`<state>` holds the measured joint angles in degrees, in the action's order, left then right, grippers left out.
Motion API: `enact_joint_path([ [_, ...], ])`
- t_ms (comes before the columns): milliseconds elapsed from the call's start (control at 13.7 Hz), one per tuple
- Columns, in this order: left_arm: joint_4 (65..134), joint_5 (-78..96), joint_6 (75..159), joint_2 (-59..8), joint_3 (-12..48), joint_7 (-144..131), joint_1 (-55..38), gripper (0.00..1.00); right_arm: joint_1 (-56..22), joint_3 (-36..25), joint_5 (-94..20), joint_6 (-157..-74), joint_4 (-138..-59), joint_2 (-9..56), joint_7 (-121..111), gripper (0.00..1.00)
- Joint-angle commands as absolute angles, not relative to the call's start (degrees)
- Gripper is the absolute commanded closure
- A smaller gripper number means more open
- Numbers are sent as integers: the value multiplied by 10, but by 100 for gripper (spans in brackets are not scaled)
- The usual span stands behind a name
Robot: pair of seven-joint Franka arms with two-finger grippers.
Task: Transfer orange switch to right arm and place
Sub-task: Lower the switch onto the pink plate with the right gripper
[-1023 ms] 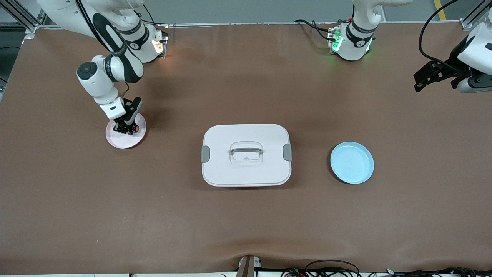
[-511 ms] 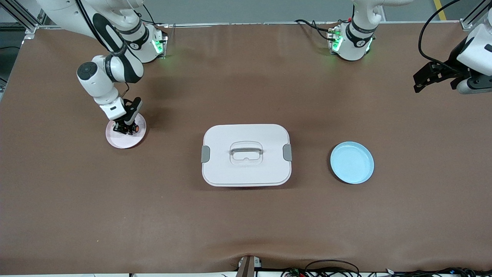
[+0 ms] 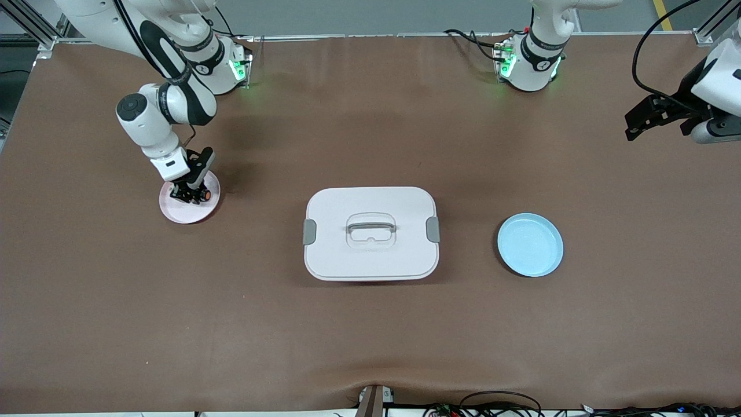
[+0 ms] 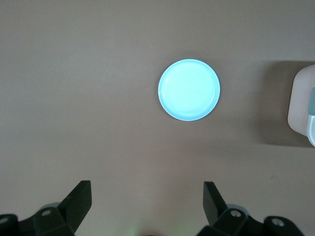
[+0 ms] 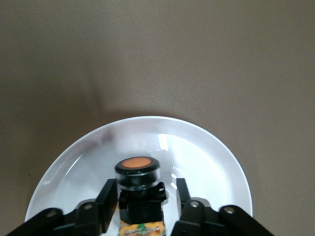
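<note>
On the brown desk (image 3: 370,336), a white rectangular lidded box (image 3: 370,233) sits mid-desk. My left pincer (image 4: 147,206) waits, spread wide, above the round light-blue plate (image 4: 189,89). The round pink plate (image 5: 206,147) carries the tiny black orange-faced switch (image 5: 138,172), between my right pincer's (image 5: 142,196) slightly parted fingers (image 5: 109,201), which flank it without gripping.

A brown tabletop under even indoor light

A matte brown mat covers the tabletop (image 3: 370,336) edge to edge, lying smooth at its near edge, where loose black cables (image 3: 498,405) trail. A grey floor strip (image 3: 370,14) runs along the far edge, with aluminium frame rails (image 3: 32,26) at the corners and a yellow floor line (image 3: 660,11).
</note>
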<state>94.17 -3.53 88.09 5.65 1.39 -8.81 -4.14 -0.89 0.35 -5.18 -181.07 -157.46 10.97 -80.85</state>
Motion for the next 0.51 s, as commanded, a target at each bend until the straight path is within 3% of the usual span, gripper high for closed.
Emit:
enact_joint_path([
  [0, 940, -28, 887, 62, 11, -72, -39, 0, 3, 11, -45, -1815, -1563, 115, -800, 0],
  [146, 940, -28, 886, 61, 11, -72, -40, 0, 5, 11, -45, -1796, -1555, 110, -802, 0],
  [438, 938, -27, 886, 56, 11, -72, -39, 0, 5, 11, -47, -1669, -1528, 56, -799, 0],
])
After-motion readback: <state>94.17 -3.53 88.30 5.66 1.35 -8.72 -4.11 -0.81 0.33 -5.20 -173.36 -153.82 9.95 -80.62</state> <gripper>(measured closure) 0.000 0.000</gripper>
